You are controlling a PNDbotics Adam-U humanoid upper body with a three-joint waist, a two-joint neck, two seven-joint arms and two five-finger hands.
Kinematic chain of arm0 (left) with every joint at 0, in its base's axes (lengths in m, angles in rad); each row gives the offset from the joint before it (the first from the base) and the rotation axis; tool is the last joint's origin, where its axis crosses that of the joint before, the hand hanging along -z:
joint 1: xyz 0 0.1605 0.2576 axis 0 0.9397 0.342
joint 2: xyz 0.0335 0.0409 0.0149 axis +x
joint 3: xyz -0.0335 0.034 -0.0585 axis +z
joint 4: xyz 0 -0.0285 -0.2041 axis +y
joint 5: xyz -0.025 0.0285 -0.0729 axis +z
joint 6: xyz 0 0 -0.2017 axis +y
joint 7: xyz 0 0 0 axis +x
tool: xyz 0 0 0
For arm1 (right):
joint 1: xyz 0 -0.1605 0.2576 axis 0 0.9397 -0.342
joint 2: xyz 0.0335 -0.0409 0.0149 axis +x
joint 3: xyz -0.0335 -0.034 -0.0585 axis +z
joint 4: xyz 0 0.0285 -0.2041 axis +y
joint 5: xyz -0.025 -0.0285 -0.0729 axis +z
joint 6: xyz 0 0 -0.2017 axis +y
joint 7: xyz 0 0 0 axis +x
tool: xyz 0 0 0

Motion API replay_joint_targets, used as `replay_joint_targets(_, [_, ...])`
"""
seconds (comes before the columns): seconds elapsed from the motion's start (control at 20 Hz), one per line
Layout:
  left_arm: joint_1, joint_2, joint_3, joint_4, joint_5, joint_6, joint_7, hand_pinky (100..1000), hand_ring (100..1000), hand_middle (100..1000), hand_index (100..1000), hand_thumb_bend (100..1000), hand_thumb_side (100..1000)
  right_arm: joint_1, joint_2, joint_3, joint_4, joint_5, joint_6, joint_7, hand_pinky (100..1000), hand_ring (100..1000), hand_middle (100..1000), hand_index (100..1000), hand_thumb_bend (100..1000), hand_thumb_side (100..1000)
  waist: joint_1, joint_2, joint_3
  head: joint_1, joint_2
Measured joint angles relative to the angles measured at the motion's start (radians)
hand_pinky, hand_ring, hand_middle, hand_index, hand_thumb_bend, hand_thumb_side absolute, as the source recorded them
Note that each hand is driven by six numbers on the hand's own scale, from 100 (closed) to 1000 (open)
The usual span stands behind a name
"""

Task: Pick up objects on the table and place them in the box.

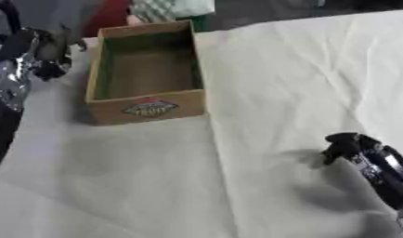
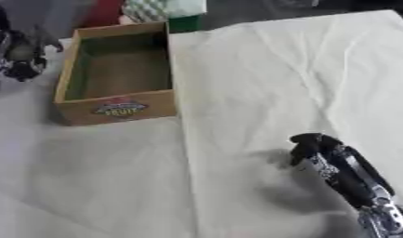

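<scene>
Left eye view shows the box (image 1: 146, 69) holding nothing; right hand (image 2: 315, 145) hangs open and unladen nearby, left hand's (image 1: 50, 51) grip unclear. Next: find an object.

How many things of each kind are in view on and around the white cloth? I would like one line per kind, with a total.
Wooden box, nothing visible inside: 1
Robot hands: 2, left hand beside the box, right hand above the cloth
White cloth covering the table: 1
Loose objects to pick up on the cloth: 0 visible
Total: 4
</scene>
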Motion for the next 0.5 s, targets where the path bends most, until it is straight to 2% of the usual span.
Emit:
replay_joint_targets(0.2, [-0.004,0.012,-0.007,-0.055,0.03,-0.033,-0.069,547,295,277,400,100,163,0.002,0.0,-0.001,0.002,-0.003,0.0,0.0,757,538,547,754,100,677,0.001,-0.012,0.007,-0.004,0.0])
replay_joint_targets(0.5, [-0.03,0.005,-0.051,-0.149,0.053,-0.095,-0.161,545,297,278,400,100,153,0.003,0.0,-0.001,0.005,-0.008,0.003,0.003,757,537,547,754,100,671,-0.001,-0.024,0.009,-0.007,0.0])
